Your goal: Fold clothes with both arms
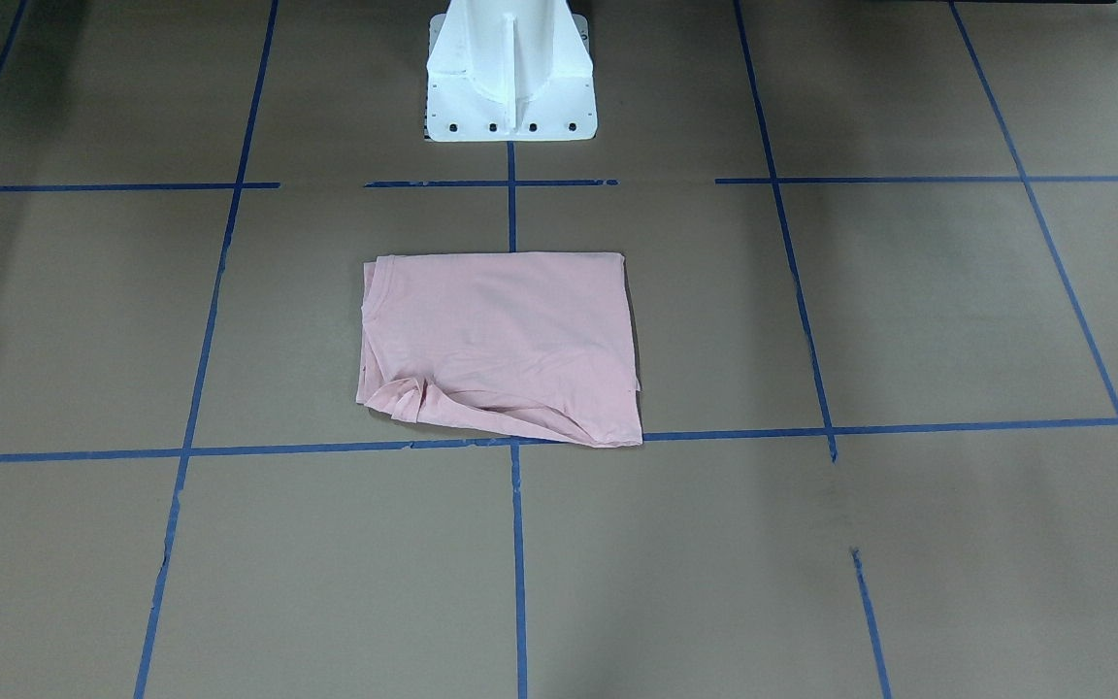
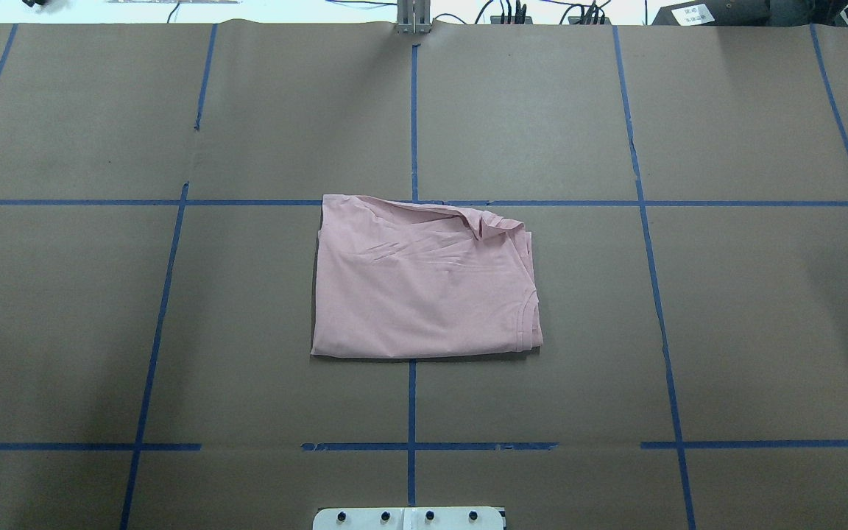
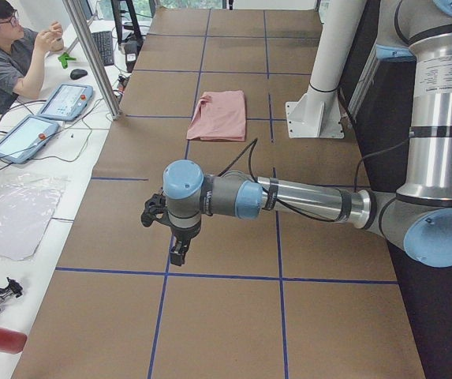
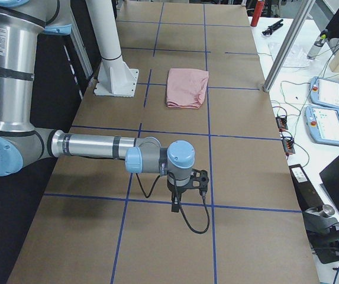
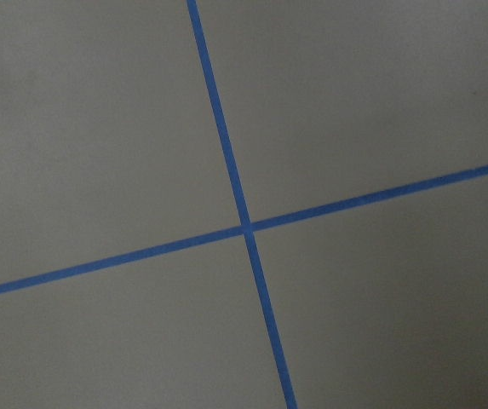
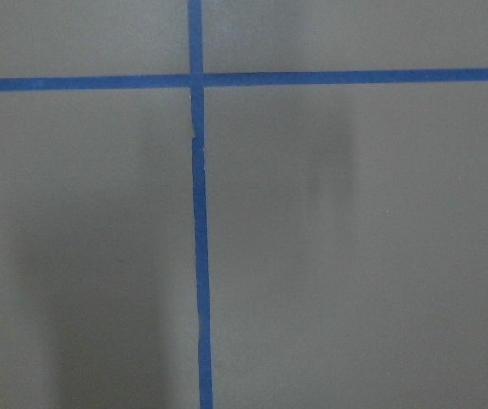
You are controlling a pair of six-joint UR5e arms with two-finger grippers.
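Observation:
The pale pink T-shirt [image 1: 506, 345] lies folded into a rectangle at the table's middle, plain side up, with its far edge rumpled [image 2: 424, 283]. It also shows in the side views [image 3: 219, 115] [image 4: 187, 87]. My left arm reaches over the table's left end, its gripper [image 3: 177, 254] pointing down, far from the shirt. My right arm does the same at the right end, its gripper [image 4: 174, 206] pointing down. I cannot tell whether either gripper is open or shut. Both wrist views show only table and tape.
Brown paper with blue tape lines [image 2: 413, 110] covers the table. The white pedestal base [image 1: 509, 73] stands on the near side of the shirt. A person [image 3: 5, 55] sits at a side desk with tablets [image 3: 64, 101]. More pendants [image 4: 329, 112] lie on the other side.

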